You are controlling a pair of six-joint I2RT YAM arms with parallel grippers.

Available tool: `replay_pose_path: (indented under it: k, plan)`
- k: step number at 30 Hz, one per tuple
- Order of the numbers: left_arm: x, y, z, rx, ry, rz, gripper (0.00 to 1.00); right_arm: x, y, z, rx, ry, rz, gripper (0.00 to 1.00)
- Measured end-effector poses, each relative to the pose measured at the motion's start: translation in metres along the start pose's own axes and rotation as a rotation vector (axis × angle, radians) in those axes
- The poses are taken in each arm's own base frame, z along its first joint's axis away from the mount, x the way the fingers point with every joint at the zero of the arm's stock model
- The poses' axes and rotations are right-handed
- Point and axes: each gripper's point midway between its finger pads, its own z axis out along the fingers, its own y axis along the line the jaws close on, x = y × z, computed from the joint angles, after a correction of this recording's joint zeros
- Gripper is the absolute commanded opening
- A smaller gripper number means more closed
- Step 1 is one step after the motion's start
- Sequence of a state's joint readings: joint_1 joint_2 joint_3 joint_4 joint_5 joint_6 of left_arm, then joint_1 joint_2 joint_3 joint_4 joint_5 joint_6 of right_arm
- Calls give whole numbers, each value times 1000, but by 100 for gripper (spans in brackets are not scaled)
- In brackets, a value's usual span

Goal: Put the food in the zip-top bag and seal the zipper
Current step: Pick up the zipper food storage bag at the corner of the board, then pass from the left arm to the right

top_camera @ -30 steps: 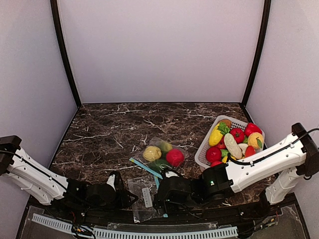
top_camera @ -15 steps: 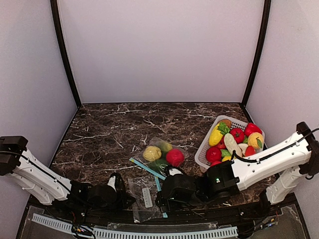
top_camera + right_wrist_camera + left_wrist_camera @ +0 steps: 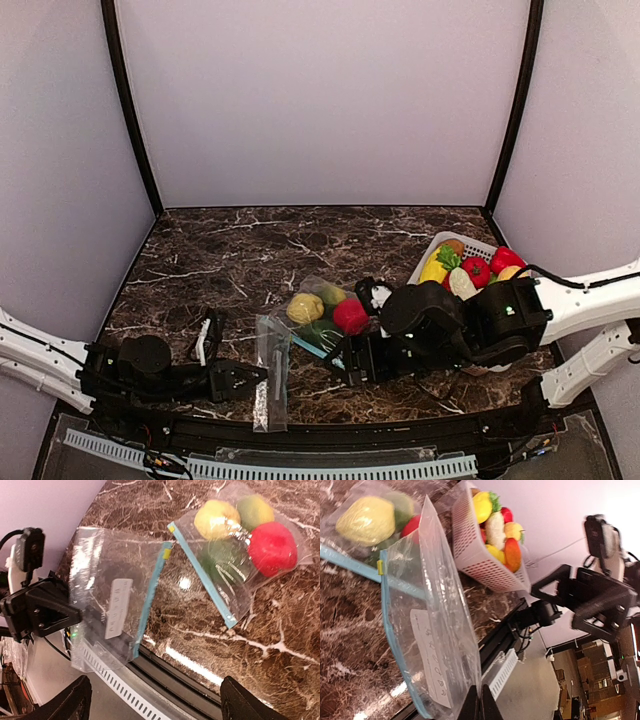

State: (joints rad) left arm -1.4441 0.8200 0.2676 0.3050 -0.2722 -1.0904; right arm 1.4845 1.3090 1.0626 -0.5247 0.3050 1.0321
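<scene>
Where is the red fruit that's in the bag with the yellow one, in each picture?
Top external: the red fruit sits just below the picture's middle.
Left wrist: upper left, only a red sliver peeking from behind the empty bag.
Right wrist: the red fruit is upper right, in full view.
Shared landmark: the yellow fruit next to it inside the filled bag, visible in all three.

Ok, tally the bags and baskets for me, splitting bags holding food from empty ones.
zip-top bag with food: 1
empty zip-top bag: 1
white slotted basket: 1
Total: 3
</scene>
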Motion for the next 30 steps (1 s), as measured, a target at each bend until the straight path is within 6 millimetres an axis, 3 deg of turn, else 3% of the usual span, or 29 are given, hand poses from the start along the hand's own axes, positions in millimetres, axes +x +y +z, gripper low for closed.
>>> replay_pose_path:
  k: [6,10,14,20,30]
  plan:
    - [-38,-50,-41,164,-98,119,1,-45,-10,-30,-84,-123,-4,92]
    - [-54,-67,-53,179,-132,198,1,-74,-12,-43,-170,-196,-6,93]
    - [-71,-81,-58,175,-158,264,1,-93,-10,-39,-228,-218,-44,93]
    - [-108,-98,-47,152,-173,322,1,-109,-9,-21,-301,-194,-86,93]
    - [-139,-88,-13,188,-75,325,1,-145,-10,-30,-477,-269,-110,93]
